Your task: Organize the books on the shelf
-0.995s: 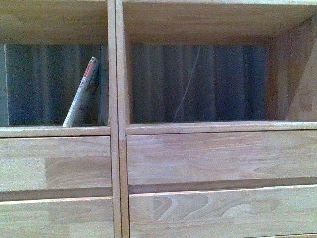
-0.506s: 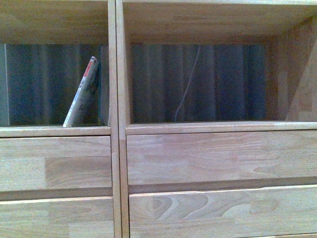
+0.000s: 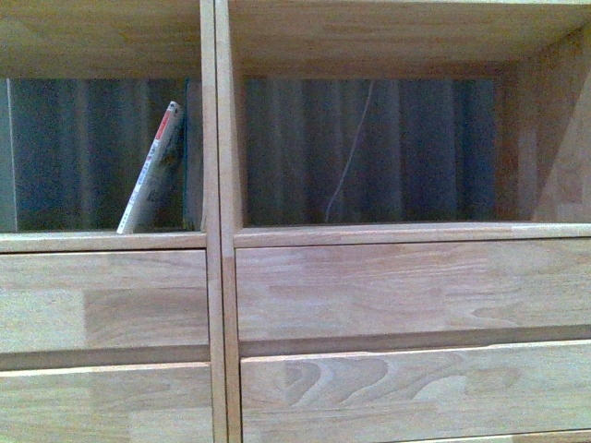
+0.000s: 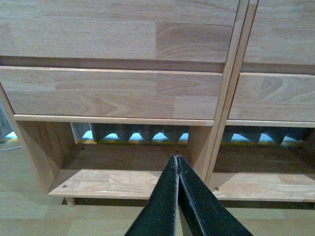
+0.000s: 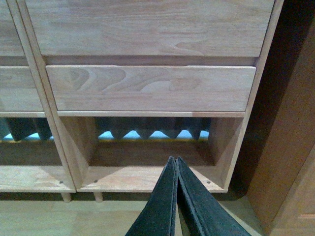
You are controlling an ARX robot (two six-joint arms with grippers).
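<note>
A thin whitish-grey book (image 3: 152, 175) with a red mark at its top end leans to the right inside the left upper cubby of the light-wood shelf (image 3: 222, 277), resting against the middle divider. No gripper shows in the front view. In the left wrist view my left gripper (image 4: 176, 158) is shut and empty, held low in front of the bottom left cubby (image 4: 123, 167). In the right wrist view my right gripper (image 5: 174, 160) is shut and empty in front of the bottom right cubby (image 5: 147, 167).
Plain drawer fronts (image 3: 406, 291) run below the upper cubbies. A thin white cord (image 3: 346, 157) hangs behind the open-backed right cubby. A darker brown cabinet (image 5: 290, 147) stands right beside the shelf. Short peg legs (image 5: 65, 197) stand on the pale wood floor.
The front view has shifted slightly, so the shelf and book sit a few pixels higher in the picture. The book keeps the same lean.
</note>
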